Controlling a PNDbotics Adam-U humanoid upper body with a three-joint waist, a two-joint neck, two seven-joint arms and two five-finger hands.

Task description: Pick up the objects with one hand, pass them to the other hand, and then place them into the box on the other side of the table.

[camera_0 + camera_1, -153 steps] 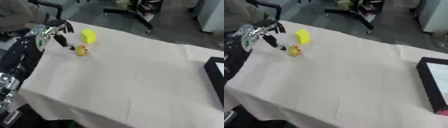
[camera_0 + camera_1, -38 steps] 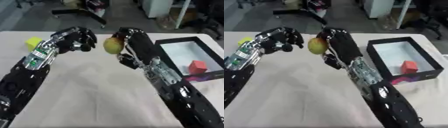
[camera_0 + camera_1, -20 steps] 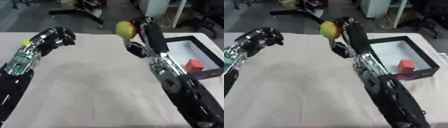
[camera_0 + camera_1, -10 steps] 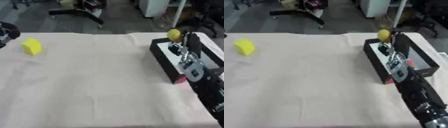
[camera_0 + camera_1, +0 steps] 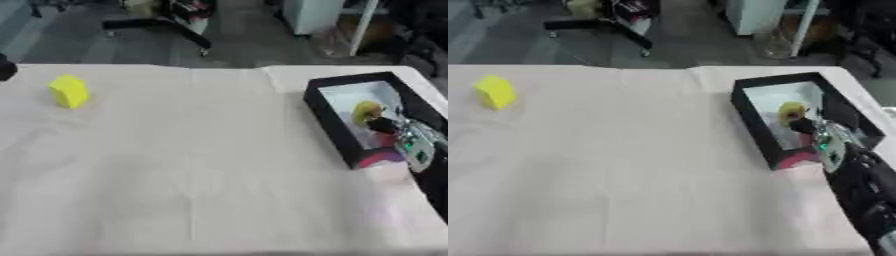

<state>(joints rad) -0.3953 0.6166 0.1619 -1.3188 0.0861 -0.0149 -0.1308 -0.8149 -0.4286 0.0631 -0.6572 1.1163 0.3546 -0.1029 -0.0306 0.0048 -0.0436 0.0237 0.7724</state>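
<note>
At the far left edge I see only a dark sliver of my left hand [image 5: 5, 67], too little to tell how its fingers are set, and just to its right the yellow block [image 5: 68, 91] sits alone on the cloth-covered counter [image 5: 192, 165]. Over on the right, my right hand [image 5: 381, 123] reaches down into the black box [image 5: 328, 116] with its fingers wrapped around the yellow-green fruit [image 5: 365, 111], which is inside the box against the white interior. A red object [image 5: 382, 139] lies in the box just below the hand.
</note>
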